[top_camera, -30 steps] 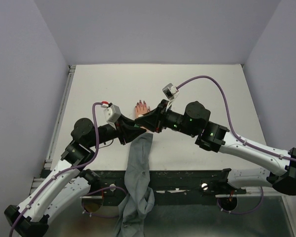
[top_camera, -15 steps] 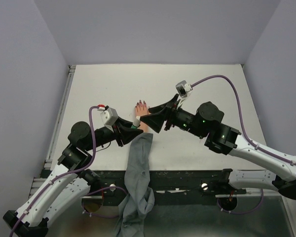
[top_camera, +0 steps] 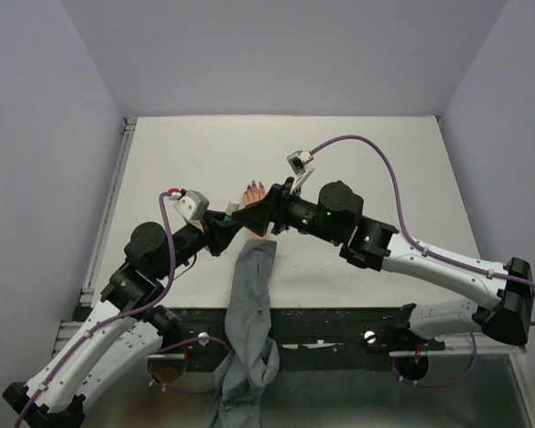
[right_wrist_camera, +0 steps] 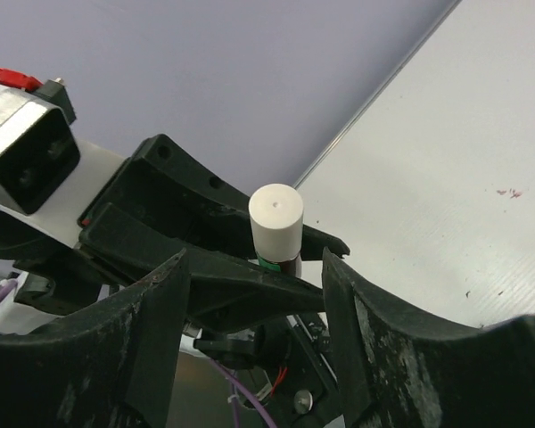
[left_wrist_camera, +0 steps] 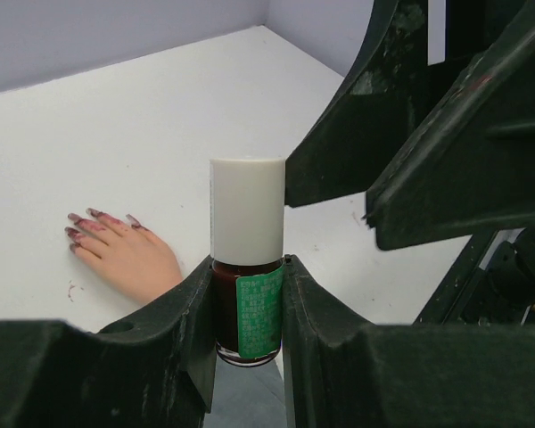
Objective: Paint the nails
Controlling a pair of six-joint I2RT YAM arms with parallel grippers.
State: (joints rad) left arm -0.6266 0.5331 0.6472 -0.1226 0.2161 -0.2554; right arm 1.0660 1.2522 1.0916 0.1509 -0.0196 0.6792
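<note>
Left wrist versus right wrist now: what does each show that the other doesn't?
Left wrist only: the mannequin hand with dark-red nails, and the green label. Right wrist only: the top face of the cap, and purple specks on the table. Both: the white-capped bottle clamped in the left fingers, with the right fingers open just short of its cap.

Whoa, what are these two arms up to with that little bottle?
It's a nail-painting setup. The left gripper is clamped on a small nail polish bottle, holding it upright. The right gripper is open, its fingers just short of the bottle's white cap, probably about to unscrew it. The mannequin hand lies flat on the table nearby, its nails already smeared dark red.
</note>
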